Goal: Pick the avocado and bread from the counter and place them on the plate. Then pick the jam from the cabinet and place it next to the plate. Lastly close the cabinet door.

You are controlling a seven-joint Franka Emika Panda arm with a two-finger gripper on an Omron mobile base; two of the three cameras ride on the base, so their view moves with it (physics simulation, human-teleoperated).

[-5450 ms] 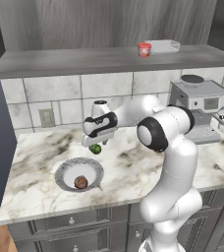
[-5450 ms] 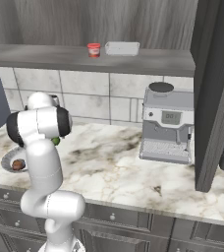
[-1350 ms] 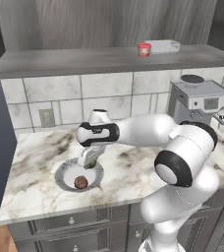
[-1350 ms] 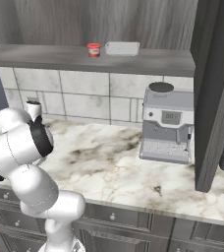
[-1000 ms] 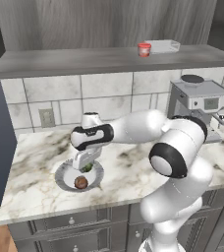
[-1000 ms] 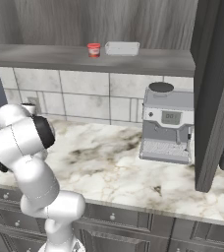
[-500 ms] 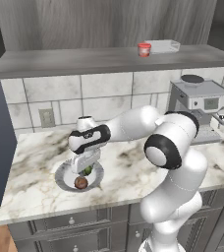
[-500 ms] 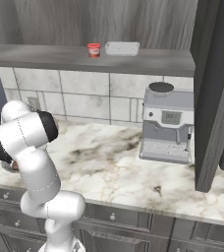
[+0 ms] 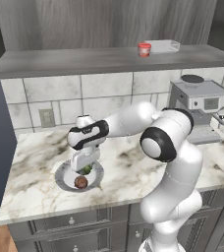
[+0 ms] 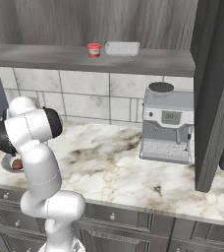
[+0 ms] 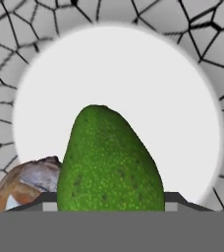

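My gripper (image 9: 84, 166) hangs low over the plate (image 9: 63, 177), shut on the green avocado (image 9: 87, 170). In the hand view the avocado (image 11: 109, 162) stands between the dark fingertips (image 11: 175, 199), just above the plate's white centre (image 11: 133, 83). The brown bread (image 9: 80, 182) lies on the plate beside it and shows at the lower left of the hand view as bread (image 11: 28, 181). The red jam (image 9: 144, 49) stands on the cabinet shelf, also seen as jam (image 10: 93, 49). The cabinet door (image 10: 216, 93) stands open at the right.
A white tray (image 9: 163, 46) sits beside the jam on the shelf. A grey coffee machine (image 9: 200, 106) stands on the marble counter (image 9: 128, 167) at the right. My arm's white links arch over the counter's middle. A wall socket (image 9: 47, 117) is behind the plate.
The hand has moved left and down over the plate with the avocado held in it. The bread and the jam have not moved.
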